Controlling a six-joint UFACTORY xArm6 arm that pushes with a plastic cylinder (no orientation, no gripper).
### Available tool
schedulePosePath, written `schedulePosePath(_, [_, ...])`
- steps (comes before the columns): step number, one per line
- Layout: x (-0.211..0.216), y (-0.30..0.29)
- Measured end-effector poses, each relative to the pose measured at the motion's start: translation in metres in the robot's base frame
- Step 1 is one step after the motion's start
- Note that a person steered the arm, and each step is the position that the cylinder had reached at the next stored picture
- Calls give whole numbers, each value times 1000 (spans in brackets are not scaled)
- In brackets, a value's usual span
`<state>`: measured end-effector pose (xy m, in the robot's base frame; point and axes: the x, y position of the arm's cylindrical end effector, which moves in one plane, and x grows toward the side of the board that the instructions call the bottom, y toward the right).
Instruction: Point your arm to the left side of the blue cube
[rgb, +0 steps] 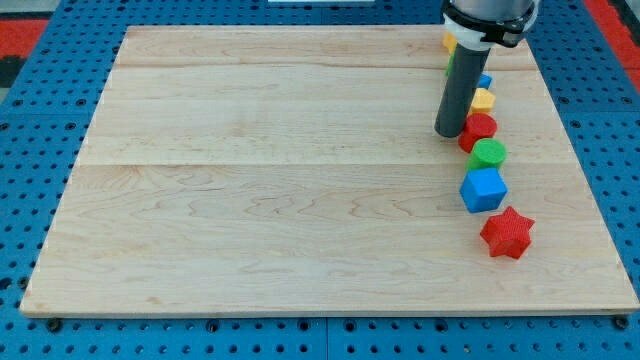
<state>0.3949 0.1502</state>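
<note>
The blue cube (484, 189) sits on the wooden board (250, 200) at the view's right, in a column of blocks. My tip (450, 133) rests on the board up and to the left of the cube, just left of a red cylinder (479, 129). A green cylinder (489, 153) lies between the red cylinder and the blue cube. A red star (507, 232) lies below the cube. My rod hides part of the blocks higher in the column.
A yellow block (483, 99) and a small blue block (485, 81) sit above the red cylinder. A yellow block (449, 42) and a green one (447, 68) peek out left of the rod. Blue pegboard (40, 150) surrounds the board.
</note>
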Motion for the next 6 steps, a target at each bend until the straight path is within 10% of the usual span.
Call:
schedulePosePath(4, [20,-54])
schedulePosePath(6, [224,-70])
